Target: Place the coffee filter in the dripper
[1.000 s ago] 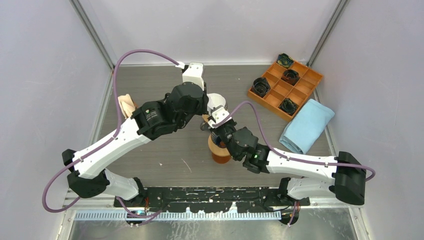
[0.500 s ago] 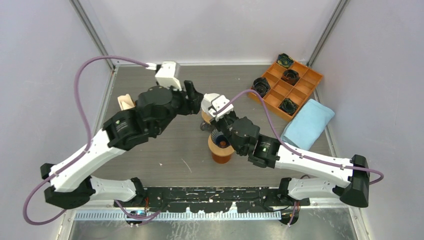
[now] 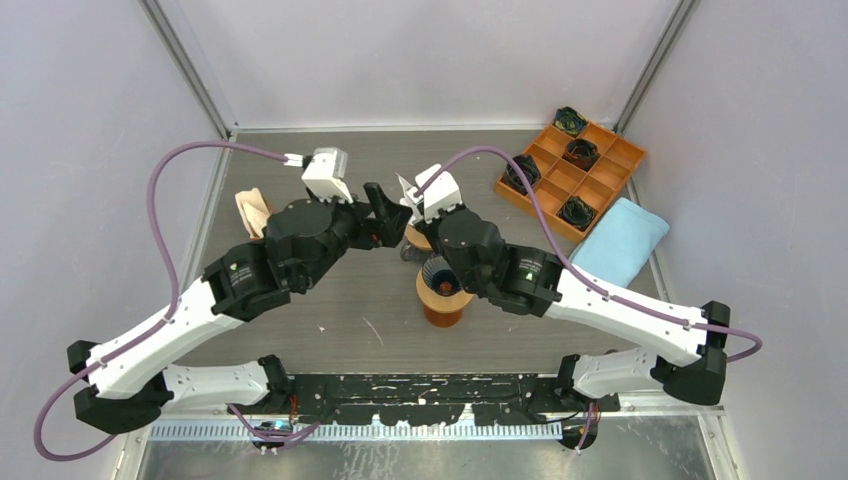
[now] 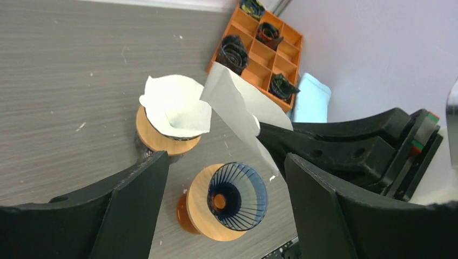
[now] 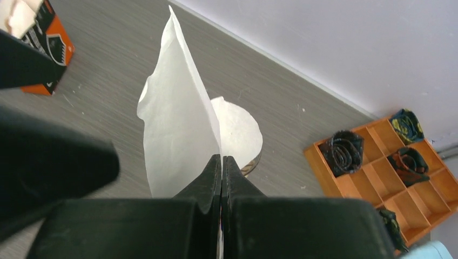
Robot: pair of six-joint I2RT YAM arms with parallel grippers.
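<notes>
The coffee filter (image 5: 178,124), a folded white paper cone, stands upright with its lower edge pinched in my right gripper (image 5: 221,157), which is shut on it. From above, the filter (image 3: 408,189) shows just behind the right wrist. The dripper (image 3: 443,290), a blue ribbed glass cone in a wooden collar on an amber base, stands nearer the arms with nothing in it. My left gripper (image 4: 226,158) is open and holds nothing; the dripper (image 4: 237,195) shows between and below its fingers, and the filter (image 4: 232,102) hangs above and to the right.
A second wooden-collared dripper (image 4: 173,116) holding a white filter stands just behind the empty one. An orange compartment tray (image 3: 570,165) with dark rolled items sits at the back right, beside a blue cloth (image 3: 613,248). An orange box of filters (image 3: 252,208) is at the left.
My left gripper has opened wide and shifted slightly to the left. My right gripper has risen a little with the filter shut in it.
</notes>
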